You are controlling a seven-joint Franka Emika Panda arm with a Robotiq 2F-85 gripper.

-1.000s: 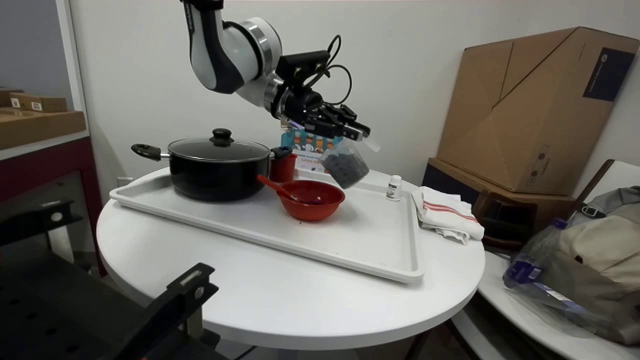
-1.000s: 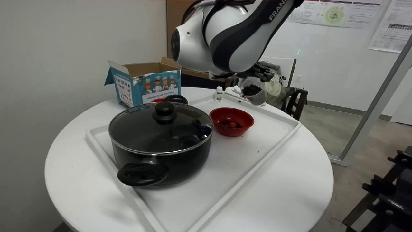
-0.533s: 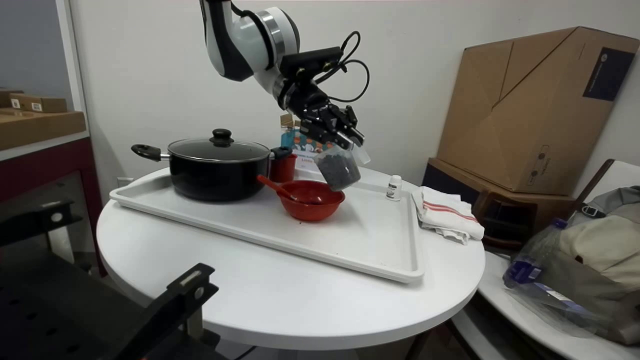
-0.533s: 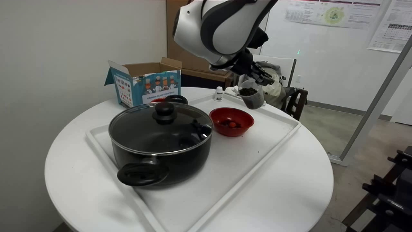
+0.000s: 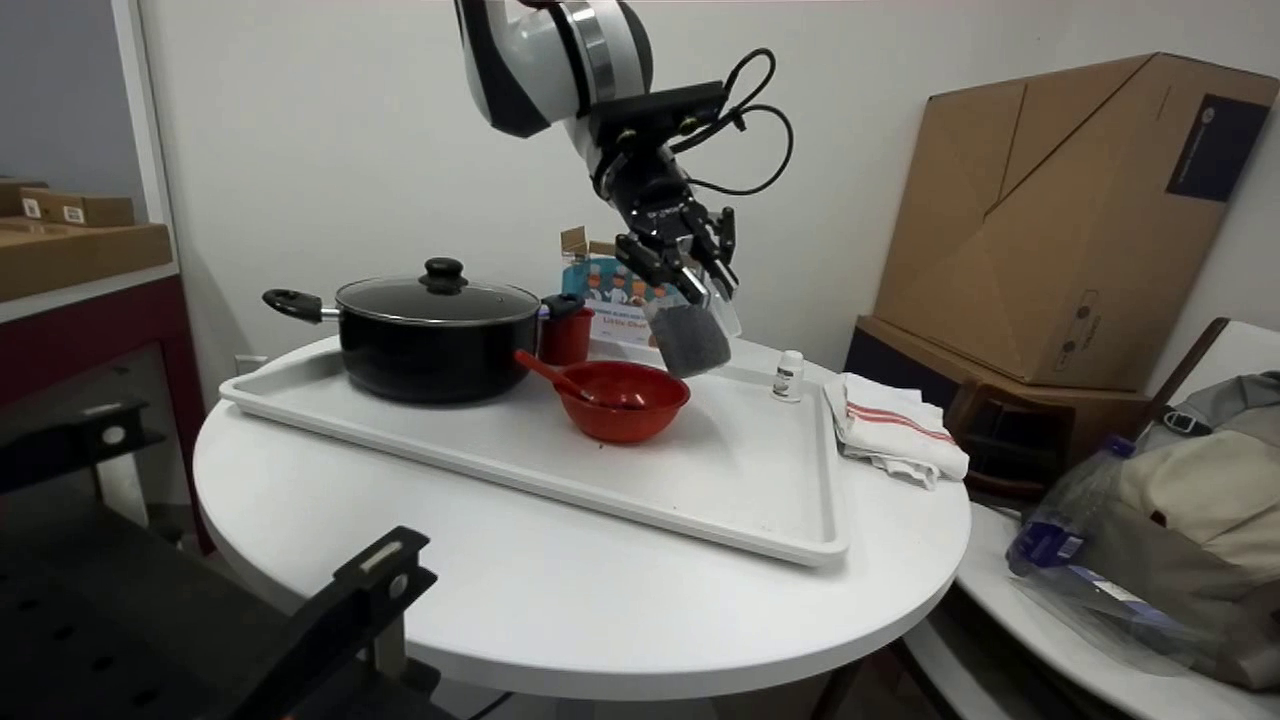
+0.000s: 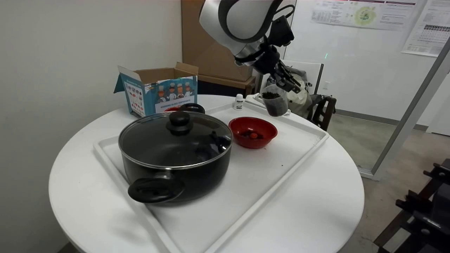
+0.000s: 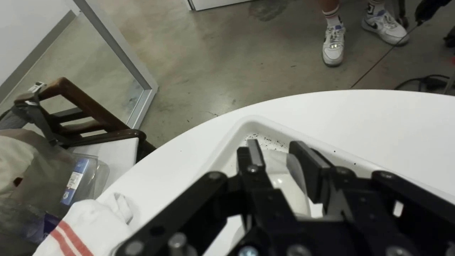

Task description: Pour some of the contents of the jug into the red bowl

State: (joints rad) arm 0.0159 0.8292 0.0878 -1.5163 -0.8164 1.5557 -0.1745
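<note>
Jaws of the gripper (image 5: 712, 288) clamping the jug (image 5: 690, 340), long axis leaning left in both exterior views, mouth up-left

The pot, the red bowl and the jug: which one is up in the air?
The see-through jug with dark bits inside: the gripper holds it tilted, off the white tray. The black pot and the red bowl stand on that tray.
</note>
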